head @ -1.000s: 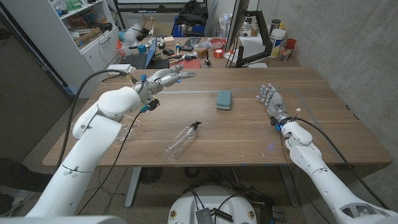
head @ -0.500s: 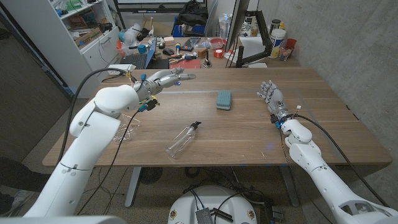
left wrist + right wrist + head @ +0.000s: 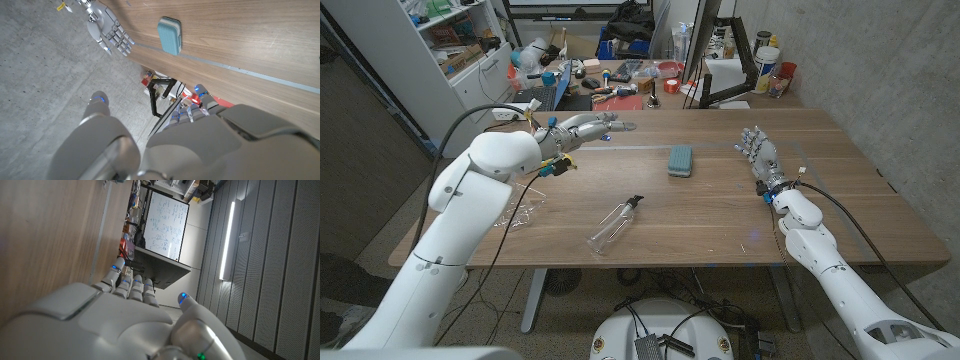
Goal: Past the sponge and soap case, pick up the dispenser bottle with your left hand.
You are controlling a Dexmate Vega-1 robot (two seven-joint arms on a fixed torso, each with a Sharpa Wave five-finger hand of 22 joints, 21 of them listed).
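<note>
Clear plastic dispenser bottle with black pump top (image 3: pixel 614 226) lying on its side on the wooden table (image 3: pixel 720 215), near the front edge, pump pointing toward the far side. Teal rounded soap case (image 3: pixel 680 160) flat on the table farther back, well apart from the bottle; also seen in the left wrist view (image 3: pixel 169 35).

Left hand (image 3: pixel 582 127) raised above the far left part of the table, fingers stretched out to the right across the table, spread, holding nothing. Well apart from the bottle, which sits nearer the front and toward the middle.

Right hand (image 3: pixel 758 157) at the right side of the table, fingers extended and apart, empty; palm upright as far as visible. Same hand visible in the left wrist view (image 3: pixel 109 31) beside the table edge.

Crumpled clear plastic sheet (image 3: pixel 520 212) near the left table edge, under the left arm.
</note>
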